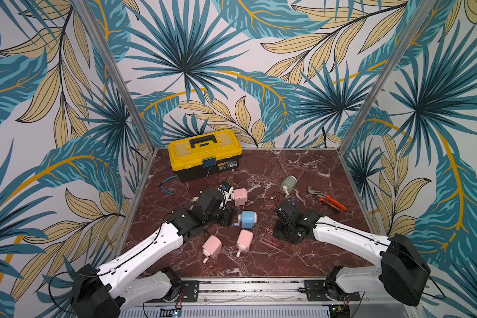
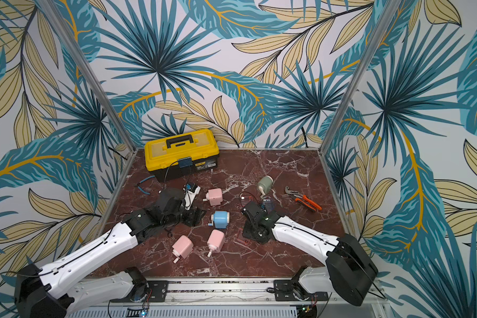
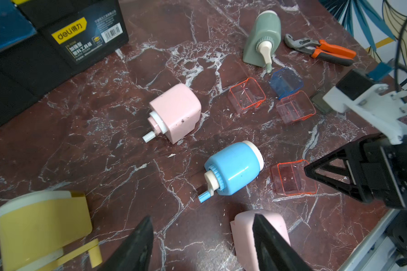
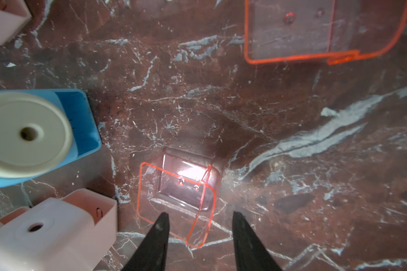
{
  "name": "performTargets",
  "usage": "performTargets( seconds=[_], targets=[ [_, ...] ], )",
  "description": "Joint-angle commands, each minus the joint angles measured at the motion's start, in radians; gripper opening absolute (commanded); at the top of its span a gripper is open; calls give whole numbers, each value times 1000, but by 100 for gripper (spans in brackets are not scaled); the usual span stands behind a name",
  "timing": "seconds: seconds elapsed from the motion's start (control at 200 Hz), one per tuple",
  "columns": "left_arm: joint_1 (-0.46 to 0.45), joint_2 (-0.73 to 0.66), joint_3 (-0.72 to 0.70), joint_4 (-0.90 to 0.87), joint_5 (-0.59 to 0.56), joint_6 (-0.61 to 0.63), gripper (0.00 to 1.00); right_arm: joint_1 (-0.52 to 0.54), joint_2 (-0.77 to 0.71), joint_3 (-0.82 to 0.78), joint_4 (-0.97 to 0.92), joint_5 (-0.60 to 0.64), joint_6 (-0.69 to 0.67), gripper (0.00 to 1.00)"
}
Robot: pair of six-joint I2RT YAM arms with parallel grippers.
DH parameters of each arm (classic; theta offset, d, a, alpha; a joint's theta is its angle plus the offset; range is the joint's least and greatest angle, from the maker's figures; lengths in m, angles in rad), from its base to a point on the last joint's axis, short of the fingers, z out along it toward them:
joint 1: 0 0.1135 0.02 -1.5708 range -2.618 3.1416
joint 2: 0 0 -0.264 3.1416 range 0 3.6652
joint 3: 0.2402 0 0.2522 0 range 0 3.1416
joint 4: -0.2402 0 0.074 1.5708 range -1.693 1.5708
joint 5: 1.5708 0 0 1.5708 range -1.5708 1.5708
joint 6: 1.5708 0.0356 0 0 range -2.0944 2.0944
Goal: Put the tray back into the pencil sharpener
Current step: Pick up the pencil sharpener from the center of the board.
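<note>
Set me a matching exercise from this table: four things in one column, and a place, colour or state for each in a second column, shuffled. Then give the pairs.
Things
1. toolbox
2. blue sharpener
3. pliers
4. green sharpener

Descriptions
A. orange handles
B. upright, mid-table
C. at the back wall, lid shut
D. next to a blue tray

Pairs: 1-C, 2-B, 3-A, 4-D
</note>
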Motion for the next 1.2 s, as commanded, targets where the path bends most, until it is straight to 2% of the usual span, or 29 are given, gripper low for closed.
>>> performTargets(
  seconds=[0.0,0.255,0.681,0.991,1.197],
  targets=[
    [-23,-46,-37,126,-59,-14,68,6,18,-22,29,22,41,42],
    [-25,-93,-76,132,-51,41,69,9,57,-31,48,24,55,33],
    [-25,-174,-109,140,-97,45,69,21,87,-58,84,10,66,21],
    [-25,-207,-129,140,-82,55,70,24,94,-51,45,16,19,9],
    [-25,-216,-135,139,-121,35,73,23,53,-29,-76,51,-78,4]
  ],
)
